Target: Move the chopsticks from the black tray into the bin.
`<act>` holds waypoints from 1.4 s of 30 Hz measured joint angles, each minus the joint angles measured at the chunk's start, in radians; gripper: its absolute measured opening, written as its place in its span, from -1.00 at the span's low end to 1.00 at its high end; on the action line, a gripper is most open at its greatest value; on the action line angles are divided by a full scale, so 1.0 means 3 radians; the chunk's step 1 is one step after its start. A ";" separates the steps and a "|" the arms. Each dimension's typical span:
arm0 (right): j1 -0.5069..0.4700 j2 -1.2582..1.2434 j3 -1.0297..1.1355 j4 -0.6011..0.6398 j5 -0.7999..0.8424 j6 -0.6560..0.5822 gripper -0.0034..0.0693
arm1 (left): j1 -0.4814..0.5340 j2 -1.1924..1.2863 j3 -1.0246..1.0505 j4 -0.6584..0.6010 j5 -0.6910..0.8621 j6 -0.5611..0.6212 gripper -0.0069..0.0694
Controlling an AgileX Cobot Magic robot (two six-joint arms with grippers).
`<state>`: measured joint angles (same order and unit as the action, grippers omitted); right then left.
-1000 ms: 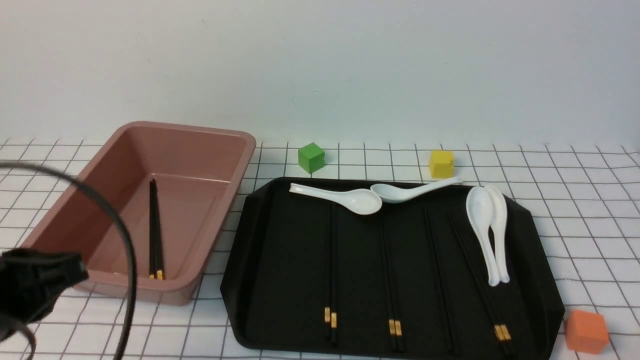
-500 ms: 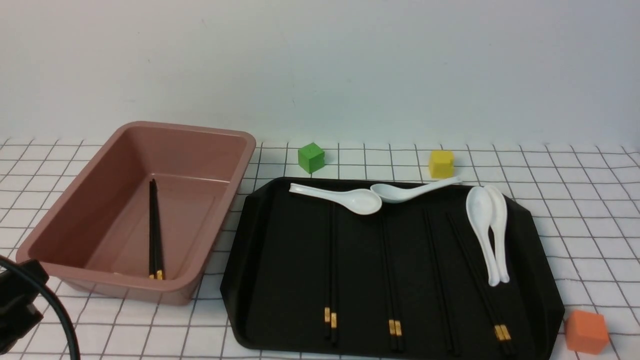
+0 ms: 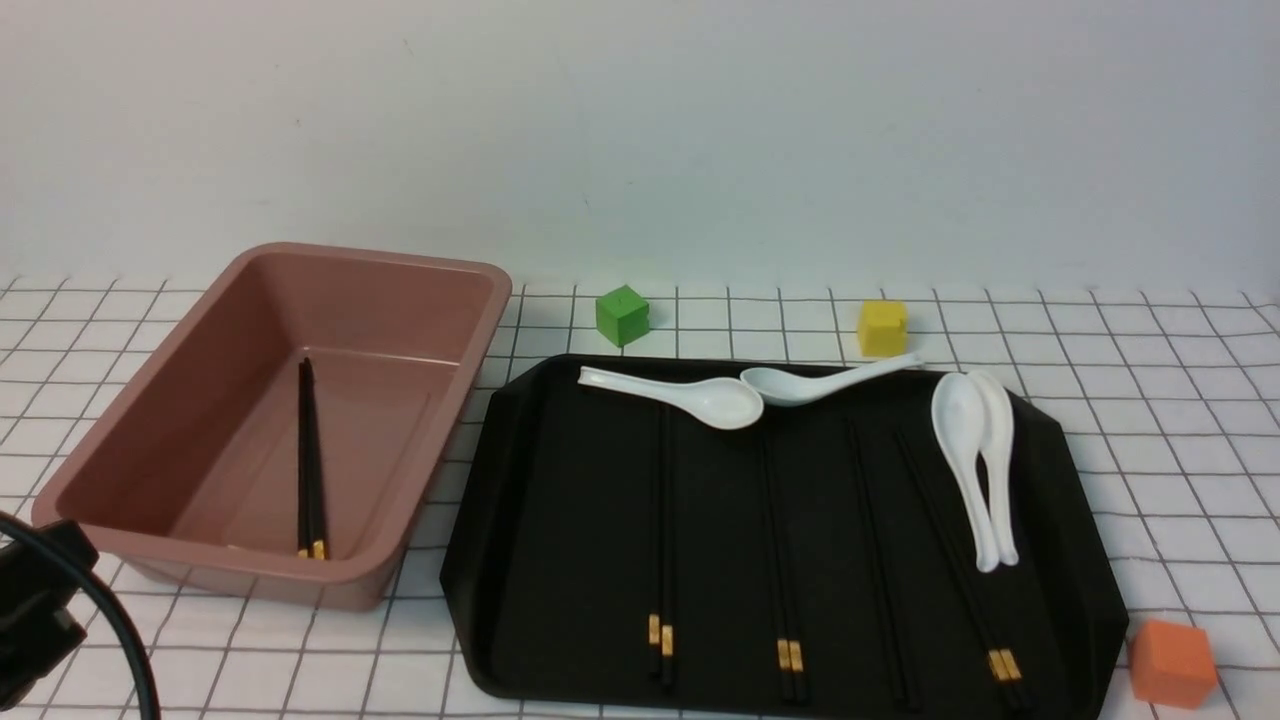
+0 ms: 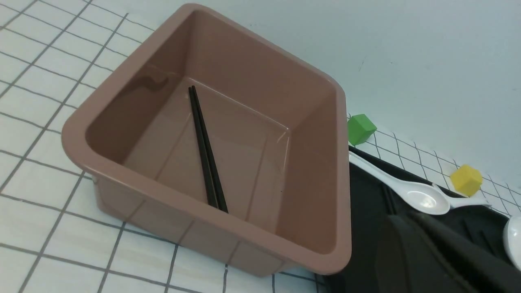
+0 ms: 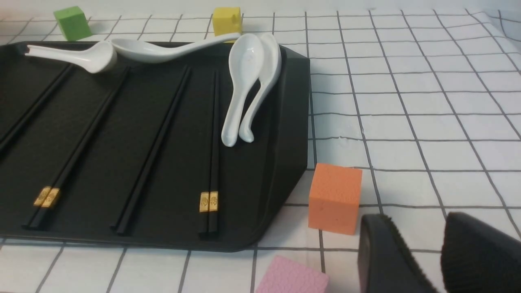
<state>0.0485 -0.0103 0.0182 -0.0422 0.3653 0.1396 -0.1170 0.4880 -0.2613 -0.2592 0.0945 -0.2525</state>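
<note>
Checking in on the chopstick run: we've got one pair of chopsticks (image 3: 311,450) lying flat on the floor of the bin (image 3: 380,254), gold ends toward us, so that's one pair delivered.

The rest is all on the black tray (image 3: 500,560). We count a left pair (image 3: 661,540), a middle pair (image 3: 783,560), and a right pair (image 3: 1004,664) just beside the two nested spoons (image 3: 975,470). Between the middle and right ones there's a bandless set (image 5: 151,154); we can't spot any gold on it, and whether it's one stick or two is hard to call. By our reckoning we're roughly a fifth of the way, with four grabs left.

The right gripper (image 5: 419,228) hangs low over the surface (image 3: 1150,450) near the orange cube (image 5: 334,197), off the tray's right corner, with a clear gap between its pads and nothing in it. The left gripper (image 4: 423,240) is only a dark blur near the bin's corner, but its jaws are shut on nothing.

The white spoons aren't ours to move.
</note>
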 joint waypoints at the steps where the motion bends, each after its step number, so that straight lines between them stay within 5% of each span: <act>1: 0.0000 0.0000 0.0000 0.0000 0.0000 0.0000 -0.25 | 0.0000 -0.0035 0.0008 0.0000 0.0003 0.0000 -0.85; 10: 0.0000 0.0000 0.0000 0.0000 0.0000 0.0000 -0.25 | 0.0000 -0.0966 0.0375 0.0050 0.0108 0.0000 -0.85; 16: 0.0000 0.0000 0.0000 0.0000 0.0000 0.0000 -0.25 | 0.0000 -0.1614 0.0866 0.0562 0.0299 0.0000 -0.85; 27: 0.0000 0.0000 0.0000 0.0000 0.0000 0.0000 -0.25 | 0.0000 -0.1667 0.0970 0.0666 0.0963 0.0000 -0.85; 42: 0.0000 0.0000 0.0000 0.0000 0.0000 0.0000 -0.25 | 0.0000 -0.1667 0.0970 0.0673 0.0983 0.0000 -0.85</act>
<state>0.0485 -0.0103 0.0182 -0.0422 0.3653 0.1396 -0.1170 -0.0121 0.0298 -0.0573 0.3892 -0.2525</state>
